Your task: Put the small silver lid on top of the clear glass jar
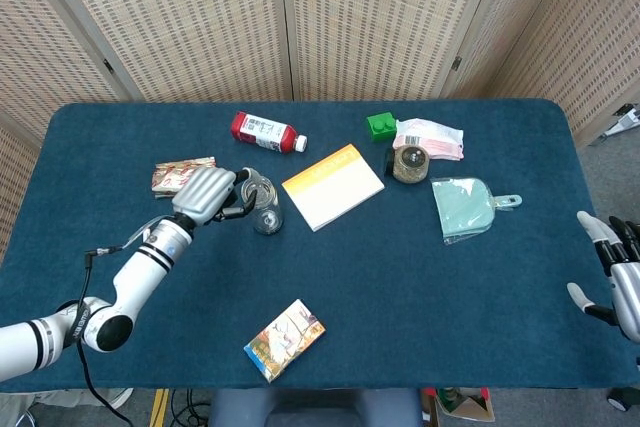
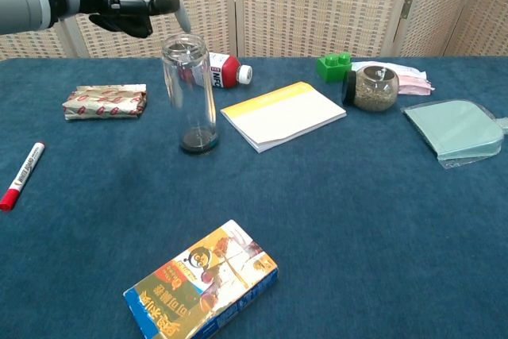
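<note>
- Table [image 1: 400,277], covered in dark blue cloth, carries everything; its clutter sits mostly toward the far side, though a snack box lies in the near middle.
- Left hand [image 2: 127,5] hangs above and just left of the jar's mouth, fingers drawn together and pointing right. A thin silver thing juts down from the fingertips, the tip of the hand's own thumb.
- Notepad [image 2: 283,114] lies just right of the jar, near enough to be knocked if the hand swings wide.
- Jar [image 2: 190,93] stands upright with its mouth open, so it can take a lid from straight above; I'd say the capping isn't done yet.
- Right hand [image 1: 615,272] waits at the table's right edge, well apart from the work, fingers spread and holding nothing.
</note>
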Robot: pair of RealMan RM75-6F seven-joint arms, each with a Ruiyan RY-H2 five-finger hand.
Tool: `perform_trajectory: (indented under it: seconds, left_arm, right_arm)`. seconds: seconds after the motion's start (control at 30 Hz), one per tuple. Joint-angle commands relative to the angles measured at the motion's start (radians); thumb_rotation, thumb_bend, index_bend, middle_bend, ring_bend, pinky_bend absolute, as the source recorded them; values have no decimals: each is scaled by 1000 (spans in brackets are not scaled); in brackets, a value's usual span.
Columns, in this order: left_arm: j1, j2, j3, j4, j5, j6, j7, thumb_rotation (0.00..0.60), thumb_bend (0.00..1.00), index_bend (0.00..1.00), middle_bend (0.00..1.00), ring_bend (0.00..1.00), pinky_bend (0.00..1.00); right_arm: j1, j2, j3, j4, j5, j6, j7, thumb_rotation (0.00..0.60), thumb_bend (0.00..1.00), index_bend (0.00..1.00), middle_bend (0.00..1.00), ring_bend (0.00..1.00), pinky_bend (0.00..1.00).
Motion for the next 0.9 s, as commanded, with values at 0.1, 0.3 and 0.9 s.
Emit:
perform_trajectory:
  seconds: [0.1, 0.3, 0.9]
  left_arm:
    - [-6, -18, 8, 11, 6, 16, 26, 120, 517, 320, 1000, 1000, 1000]
    - [-16, -25, 17, 20, 6, 16, 58, 119, 517, 326, 1000, 1000, 1000]
    - [-27, -49, 42, 46, 9, 27, 132, 117, 517, 341, 1000, 1000, 1000]
  right_arm:
    - [-2, 0, -1, 1, 3, 0, 1, 600, 237, 6, 139, 34, 65]
    - [-5, -1, -2, 3, 2, 4, 1, 600, 237, 6, 139, 35, 65]
    - [-10, -2, -3, 9, 3, 7, 7, 600, 237, 6, 139, 34, 65]
